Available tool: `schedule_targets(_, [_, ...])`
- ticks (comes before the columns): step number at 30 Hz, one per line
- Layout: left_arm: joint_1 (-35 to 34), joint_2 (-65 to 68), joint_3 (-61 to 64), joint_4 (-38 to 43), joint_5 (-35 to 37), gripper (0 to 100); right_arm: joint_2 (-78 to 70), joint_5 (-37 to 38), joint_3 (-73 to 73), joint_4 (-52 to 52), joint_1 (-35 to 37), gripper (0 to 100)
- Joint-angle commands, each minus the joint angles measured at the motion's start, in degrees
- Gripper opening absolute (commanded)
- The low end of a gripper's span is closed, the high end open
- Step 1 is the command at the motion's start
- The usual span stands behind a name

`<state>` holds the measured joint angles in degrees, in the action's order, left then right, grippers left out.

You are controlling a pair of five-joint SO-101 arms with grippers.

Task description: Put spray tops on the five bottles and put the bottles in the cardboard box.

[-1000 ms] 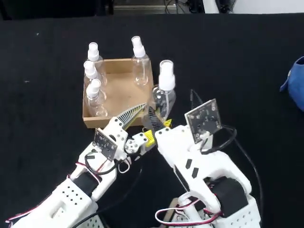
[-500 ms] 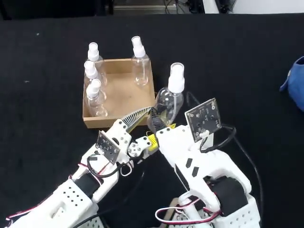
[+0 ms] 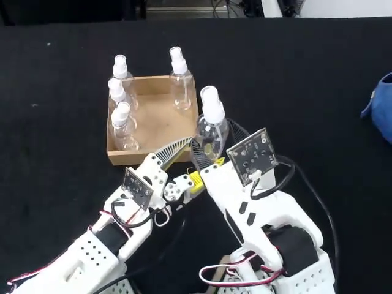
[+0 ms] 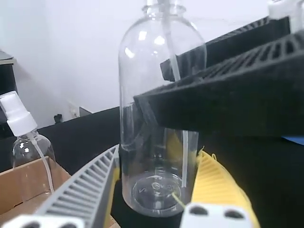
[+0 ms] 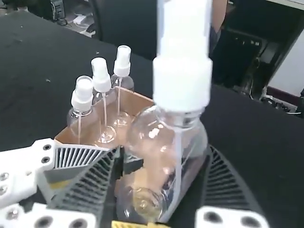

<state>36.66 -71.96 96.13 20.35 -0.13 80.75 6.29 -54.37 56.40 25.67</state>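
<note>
**Two-arm grip on the last bottle beside the box.** The fifth bottle (image 3: 211,131), clear and already wearing its white spray top (image 3: 212,104), sits between both pairs of jaws at once. The right gripper (image 3: 214,144) closes its black ribbed jaws on the two sides of the body. The bottle's neck and spray top rise above the jaw tips, and its base lies low, near the jaw roots. The left gripper (image 3: 195,150) comes in from the box side. Its grey and yellow jaws stand narrow, pressed to the lower wall of the bottle, with one black jaw of the other arm crossing just in front.

The double grip probably serves to steady the bottle, one arm bracing the base while the other steers it. The bottle tilts, its top leaning toward the cardboard box (image 3: 156,119), which lies just beyond the left jaws' tips. This suits a transfer over the near wall.

Four bottles (image 3: 124,122), capped and upright, already stand inside the box. Three crowd the side farthest from the jaws and one stands at the back, so the floor nearest the jaws is free. The task appears close to its end.

**Surroundings.** The table is covered by a black cloth (image 3: 306,73). A blue object (image 3: 381,110) lies well apart at its edge. Behind the table are dark furniture and cables.
</note>
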Motion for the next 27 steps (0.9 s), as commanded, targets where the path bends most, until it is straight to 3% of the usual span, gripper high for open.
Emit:
schedule_targets(1, [1.2, -0.1, 1.5, -0.4, 0.0, 3, 1.0, 0.8, 2.6, 0.3, -0.8, 28.3])
schedule_targets(14, [1.2, -0.1, 1.5, -0.4, 0.0, 3, 7.8, 1.0, 0.5, 0.2, -0.7, 24.7])
schedule_targets(25, [1.2, -0.1, 1.5, -0.4, 0.0, 3, 7.1, 0.8, -5.4, -6.4, -0.7, 24.1])
schedule_targets(27, [1.2, -0.1, 1.5, -0.4, 0.1, 3, 7.1, 0.8, -5.4, -6.5, -0.7, 17.9])
